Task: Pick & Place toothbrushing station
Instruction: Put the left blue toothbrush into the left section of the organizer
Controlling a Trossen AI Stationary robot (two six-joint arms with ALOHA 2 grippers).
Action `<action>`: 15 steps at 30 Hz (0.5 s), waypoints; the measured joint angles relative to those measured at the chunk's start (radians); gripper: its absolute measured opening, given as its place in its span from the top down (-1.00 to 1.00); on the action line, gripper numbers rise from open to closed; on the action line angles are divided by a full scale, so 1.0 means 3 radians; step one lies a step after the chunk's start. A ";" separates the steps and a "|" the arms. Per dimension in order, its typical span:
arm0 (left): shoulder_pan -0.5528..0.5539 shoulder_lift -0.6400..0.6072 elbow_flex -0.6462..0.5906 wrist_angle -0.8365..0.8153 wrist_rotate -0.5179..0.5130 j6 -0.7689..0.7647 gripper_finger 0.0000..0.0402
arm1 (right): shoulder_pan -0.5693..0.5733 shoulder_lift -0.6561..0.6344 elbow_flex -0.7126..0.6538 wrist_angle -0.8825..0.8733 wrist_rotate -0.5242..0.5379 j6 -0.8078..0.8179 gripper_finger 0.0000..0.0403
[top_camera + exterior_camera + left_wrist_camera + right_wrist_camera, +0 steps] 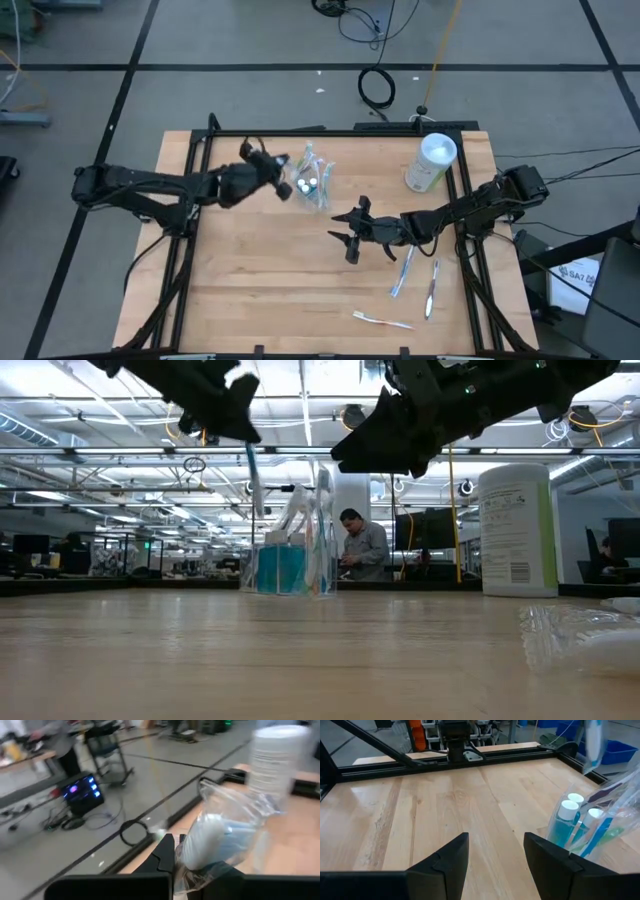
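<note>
Wrapped toothbrushes (402,272) lie nearest on the counter (250,290), two of them loose toward the front right corner, one more (380,320) close to the front edge; I judge these are the ones left to gather. Just beyond them my right fingers (347,237) hang above the boards, spread apart and empty, pointed toward the middle of the counter, probably free to fetch another brush.

Farther back stands the clear plastic cup (312,183), already holding two teal toothpaste tubes (566,822) with white caps and a sheaf of blue and white brushes standing upright in their wrappers. My left fingers (283,176) are well above the cup's rim, pressed together; a thin blue brush (254,480) hangs down from them in the low view, tip over the cup, so I take it I am clamped on that brush to feed it in upright with the rest.

At the back right corner stands the tall white canister (431,163), well apart from the cup.
</note>
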 joint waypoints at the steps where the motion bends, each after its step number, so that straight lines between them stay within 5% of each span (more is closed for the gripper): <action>1: 0.0088 -0.0002 0.0002 -0.0055 0.0025 -0.0085 0.95 | 0.0000 0.0000 0.0000 -0.0001 0.0000 0.0001 0.10; 9: 0.0599 0.0302 -0.0001 -0.0298 0.0471 -0.0526 0.80 | 0.0000 0.0000 0.0000 0.0017 -0.0001 0.0001 0.11; 15: 0.0737 0.0656 -0.0001 -0.0261 0.0735 -0.0528 0.89 | 0.0000 0.0000 0.0000 0.0017 -0.0002 0.0001 0.11</action>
